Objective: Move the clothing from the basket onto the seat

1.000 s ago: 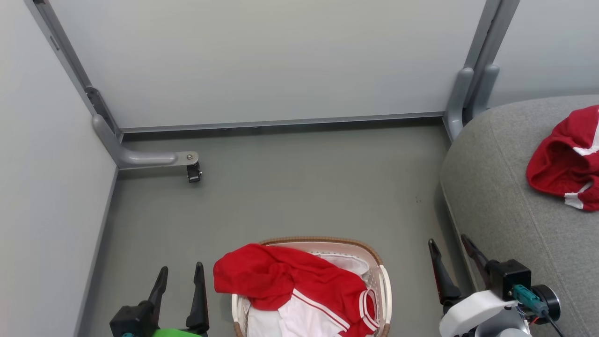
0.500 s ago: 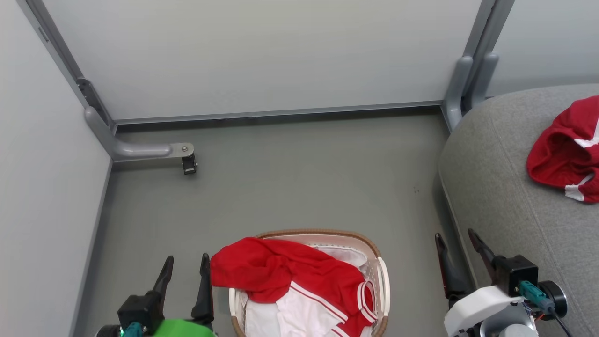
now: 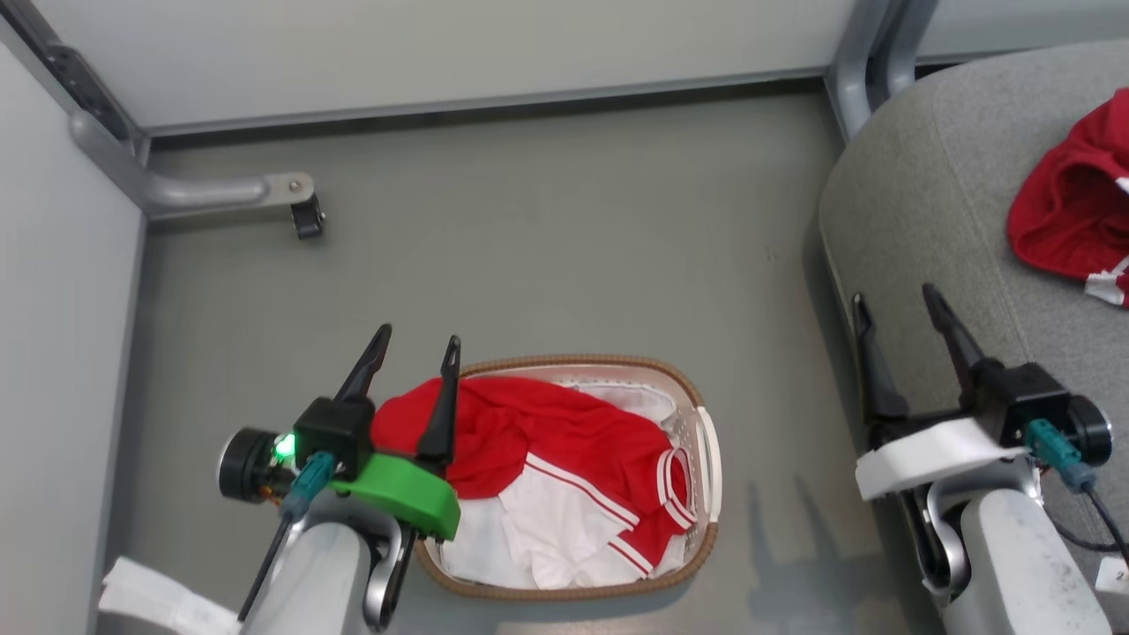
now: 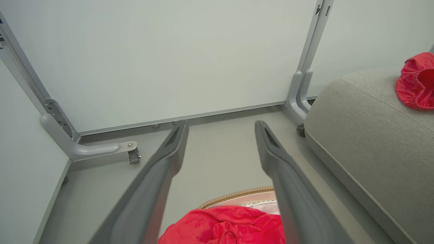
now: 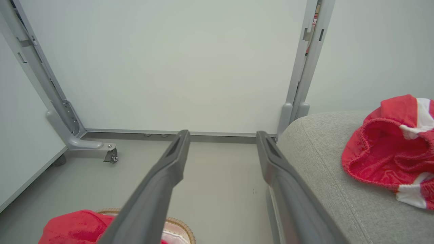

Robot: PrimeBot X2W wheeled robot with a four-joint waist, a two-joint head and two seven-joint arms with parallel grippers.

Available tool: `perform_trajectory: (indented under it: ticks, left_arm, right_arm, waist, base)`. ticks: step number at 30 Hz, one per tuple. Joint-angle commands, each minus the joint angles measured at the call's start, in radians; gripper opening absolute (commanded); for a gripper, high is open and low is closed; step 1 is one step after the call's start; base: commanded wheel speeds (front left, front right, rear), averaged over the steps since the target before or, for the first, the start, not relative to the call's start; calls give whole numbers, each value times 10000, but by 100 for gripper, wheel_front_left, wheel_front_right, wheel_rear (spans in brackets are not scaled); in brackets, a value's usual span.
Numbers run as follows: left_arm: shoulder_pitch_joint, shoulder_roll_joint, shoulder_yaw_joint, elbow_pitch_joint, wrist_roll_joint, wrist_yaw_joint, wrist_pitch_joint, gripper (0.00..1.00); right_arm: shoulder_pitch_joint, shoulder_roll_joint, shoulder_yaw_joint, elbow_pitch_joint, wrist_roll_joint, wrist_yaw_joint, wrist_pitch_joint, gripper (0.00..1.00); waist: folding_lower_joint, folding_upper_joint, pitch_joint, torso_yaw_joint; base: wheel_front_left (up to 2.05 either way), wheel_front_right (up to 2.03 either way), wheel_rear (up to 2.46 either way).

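A red garment with white striped trim (image 3: 564, 441) lies heaped in the oval white basket with a brown woven rim (image 3: 573, 362), over its white liner. My left gripper (image 3: 420, 335) is open at the basket's left end, and one finger overlaps the red cloth's edge. The left wrist view has the open left gripper (image 4: 222, 122) above the red garment (image 4: 223, 227) and the basket rim (image 4: 237, 196). My right gripper (image 3: 893, 295) is open and empty beside the grey seat (image 3: 935, 176). Another red garment (image 3: 1067, 212) rests on the seat, also seen as the red garment (image 5: 383, 152) in the right wrist view.
Pale partition walls close off the back and left. A grey metal leg with a caster (image 3: 307, 216) juts onto the floor at the back left, and a grey post (image 3: 860, 62) stands by the seat's corner. Bare grey floor (image 3: 547, 238) lies beyond the basket.
The head camera has tilted down, shifting the whole picture. My left gripper has come forward and right to the basket's left end, over the red cloth's edge. Both grippers stay open.
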Motion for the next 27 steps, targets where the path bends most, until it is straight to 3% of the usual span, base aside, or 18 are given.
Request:
perform_trajectory:
  ticks: [1,9,19,27]
  left_arm:
    - [-537,81,-179,271,181,-63,36,100]
    - [-2584,35,-1468,2407,645,-189,230,100]
    - [-4211,-2,-2989,4943,955,-235,719,100]
    - [-4967,-19,-4347,6013,323,-234,929,100]
  right_arm:
    - [-338,-40,-92,-190,-60,-14,-44,100]
    - [-1328,-35,-452,-1203,-105,-14,-35,100]
    - [-2288,-34,-205,-2458,133,-14,-35,100]
    - [-2827,-34,100,-2981,379,-14,-35,100]
  waist:
    - [0,0,1522,-526]
    - [0,0,3453,-1067]
    - [0,0,5368,-1743]
    - [0,0,6488,-2140]
  base:
    - [0,0,0]
    - [0,0,0]
    - [0,0,0]
    - [0,0,0]
